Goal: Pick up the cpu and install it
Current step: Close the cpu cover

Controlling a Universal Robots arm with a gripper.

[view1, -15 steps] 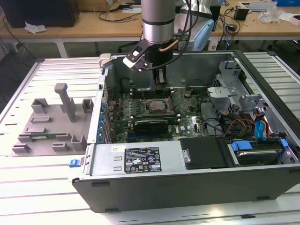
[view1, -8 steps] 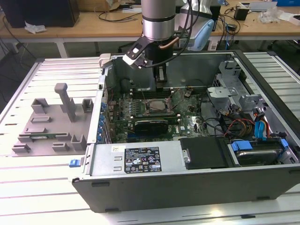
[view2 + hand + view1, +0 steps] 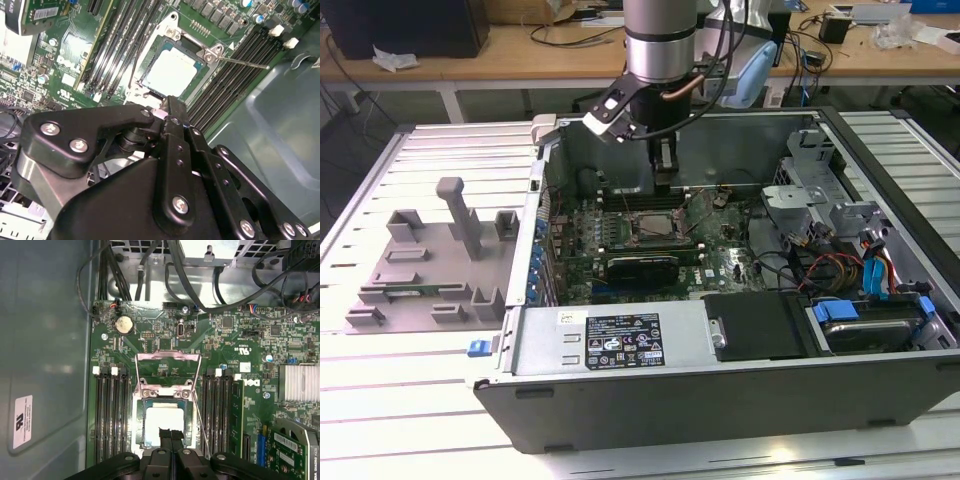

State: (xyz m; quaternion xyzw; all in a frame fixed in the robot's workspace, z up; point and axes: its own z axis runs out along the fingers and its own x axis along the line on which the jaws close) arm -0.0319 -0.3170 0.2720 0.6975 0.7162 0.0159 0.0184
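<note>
The cpu lies flat in the motherboard socket with its pale, shiny top facing up, and shows in both wrist views. The socket's metal load plate stands flipped open behind it, and the thin lever wire sticks out to one side. My gripper hangs well above the cpu. Its two black fingers are pressed together with nothing between them. In the exterior view the gripper reaches down into the open computer case over the socket.
Black memory slots flank the socket on both sides. A silver heatsink and an expansion card sit nearby. Cables and a drive cage fill the case's right side. A grey fixture tray lies on the table to the left.
</note>
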